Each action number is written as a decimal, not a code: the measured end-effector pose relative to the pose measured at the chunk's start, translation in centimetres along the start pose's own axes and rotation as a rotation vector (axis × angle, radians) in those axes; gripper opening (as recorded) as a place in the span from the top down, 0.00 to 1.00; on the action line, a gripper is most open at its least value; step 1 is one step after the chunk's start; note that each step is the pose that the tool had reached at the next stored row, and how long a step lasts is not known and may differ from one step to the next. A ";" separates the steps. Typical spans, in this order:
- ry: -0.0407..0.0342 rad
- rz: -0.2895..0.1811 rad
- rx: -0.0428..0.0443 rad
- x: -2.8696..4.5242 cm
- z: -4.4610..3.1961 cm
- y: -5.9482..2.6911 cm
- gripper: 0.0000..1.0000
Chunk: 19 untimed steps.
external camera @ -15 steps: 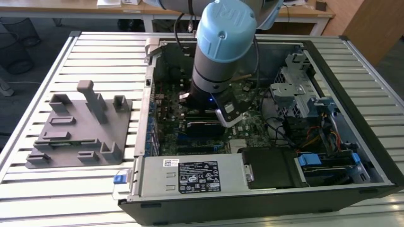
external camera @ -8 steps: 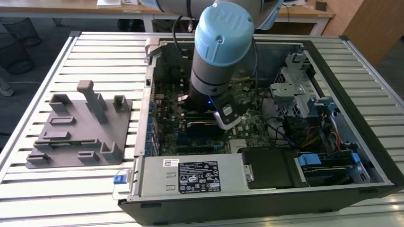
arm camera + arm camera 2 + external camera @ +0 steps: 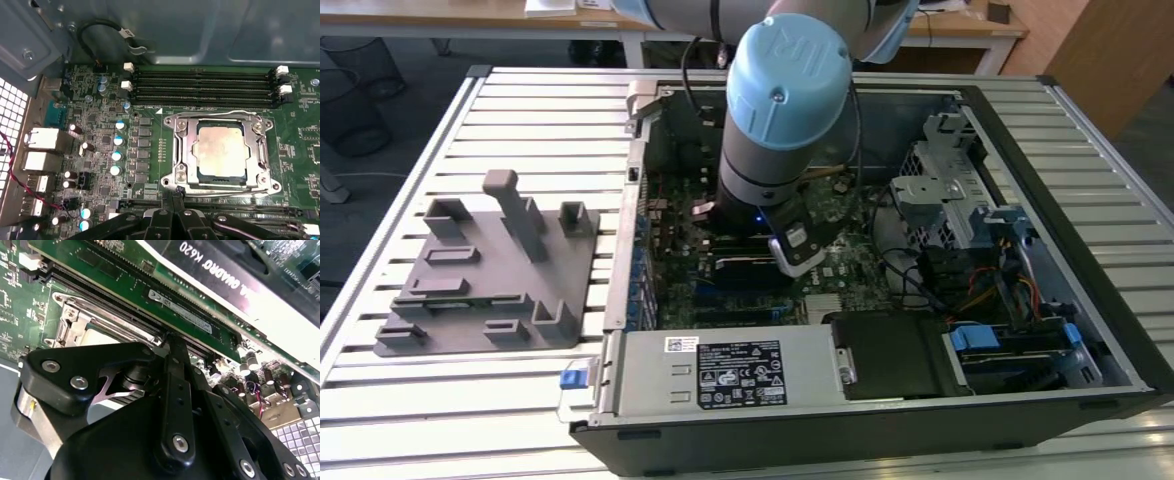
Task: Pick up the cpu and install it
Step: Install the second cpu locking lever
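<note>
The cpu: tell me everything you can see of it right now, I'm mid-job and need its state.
The cpu is a flat square chip with a pale, dull silver metal top and a thin dark rim. In the first wrist view it lies flat in the socket frame on the green motherboard, beside the memory slots, with the metal frame around it. Nothing rests on its top. The gripper sits at the frame's near edge, not touching it.

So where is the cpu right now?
In the first wrist view the cpu lies flat inside the metal socket frame on the green motherboard, just below the row of black memory slots.
</note>
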<state>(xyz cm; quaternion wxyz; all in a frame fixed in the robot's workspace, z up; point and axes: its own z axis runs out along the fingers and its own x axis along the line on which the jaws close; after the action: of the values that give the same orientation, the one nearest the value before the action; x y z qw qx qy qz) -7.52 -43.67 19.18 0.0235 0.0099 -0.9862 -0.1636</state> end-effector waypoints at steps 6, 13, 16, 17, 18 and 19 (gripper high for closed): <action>-0.0002 -0.001 -0.0128 0.23 0.39 -0.13 0.89; -0.0005 -0.001 -0.0265 0.24 0.61 -0.11 0.89; -0.0004 -0.001 -0.0290 0.24 0.67 -0.06 0.89; -0.0006 -0.001 -0.0294 0.25 0.69 -0.03 0.89; -0.0007 -0.001 -0.0297 0.27 0.71 0.01 0.89; -0.0005 -0.002 -0.0297 0.29 0.73 0.05 0.89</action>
<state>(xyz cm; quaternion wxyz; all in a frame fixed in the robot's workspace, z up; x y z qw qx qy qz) -7.85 -43.39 18.52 0.0233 0.0102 -0.9837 -0.1782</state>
